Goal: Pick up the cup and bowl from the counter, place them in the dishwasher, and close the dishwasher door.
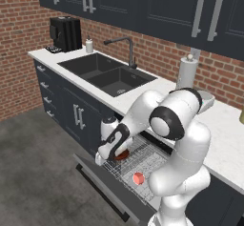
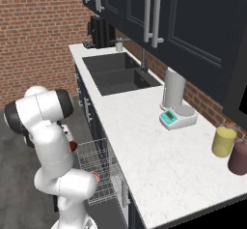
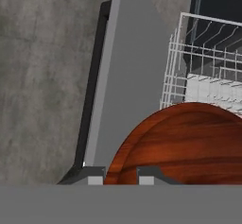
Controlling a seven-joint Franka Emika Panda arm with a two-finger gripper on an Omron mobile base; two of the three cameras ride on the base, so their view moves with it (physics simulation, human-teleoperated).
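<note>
My gripper [image 1: 116,154] hangs low over the left end of the dishwasher's pulled-out wire rack [image 1: 145,159], shut on the rim of the dark reddish-brown bowl [image 1: 124,154]. In the hand view the bowl [image 3: 186,142] spreads from between the fingertips [image 3: 95,174] over the rack [image 3: 208,72]. The dishwasher door [image 3: 134,76] lies dropped open below. The cup [image 1: 138,178] sits in the rack nearer the base, its salmon-red inside showing. In the right base view the arm hides most of the bowl [image 2: 73,146] and of the cup [image 2: 96,177].
The white counter [image 2: 144,126] carries a sink [image 1: 107,72] with a faucet [image 1: 128,48], a coffee machine [image 1: 66,33], a paper towel roll [image 2: 172,89], a scale [image 2: 177,117], a yellow bottle [image 2: 224,141] and a maroon one [image 2: 239,156]. Grey floor [image 1: 38,172] lies left of the door.
</note>
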